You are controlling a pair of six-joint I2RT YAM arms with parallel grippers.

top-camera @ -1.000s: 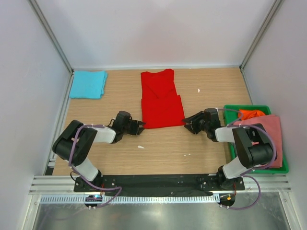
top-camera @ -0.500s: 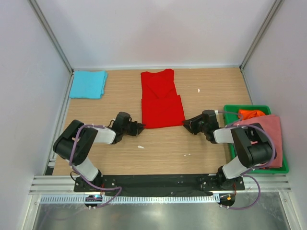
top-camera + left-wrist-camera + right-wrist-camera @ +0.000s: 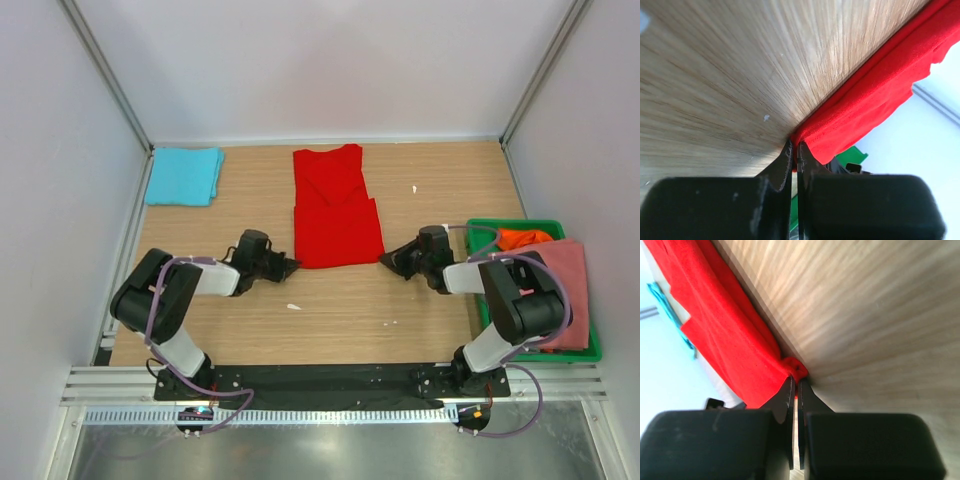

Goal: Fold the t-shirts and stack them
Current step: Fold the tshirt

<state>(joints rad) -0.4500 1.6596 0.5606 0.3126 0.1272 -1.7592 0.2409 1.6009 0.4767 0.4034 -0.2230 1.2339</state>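
Observation:
A bright red t-shirt (image 3: 337,205) lies partly folded in the middle of the table. My left gripper (image 3: 291,265) is shut on its near left corner, seen as red cloth (image 3: 875,95) at the fingertips in the left wrist view. My right gripper (image 3: 386,258) is shut on the near right corner, a bunched red fold (image 3: 740,340) at the tips in the right wrist view. A folded turquoise t-shirt (image 3: 184,176) lies at the far left. A salmon pink t-shirt (image 3: 568,290) and an orange one (image 3: 523,238) lie in the crate.
A green plastic crate (image 3: 535,226) stands at the right edge of the table. Small white scraps (image 3: 293,306) lie on the wood near the front. Metal frame posts and white walls enclose the table.
Both grippers have hardly moved from the shirt's near corners and have closed on the hem. The shirt itself has barely moved.

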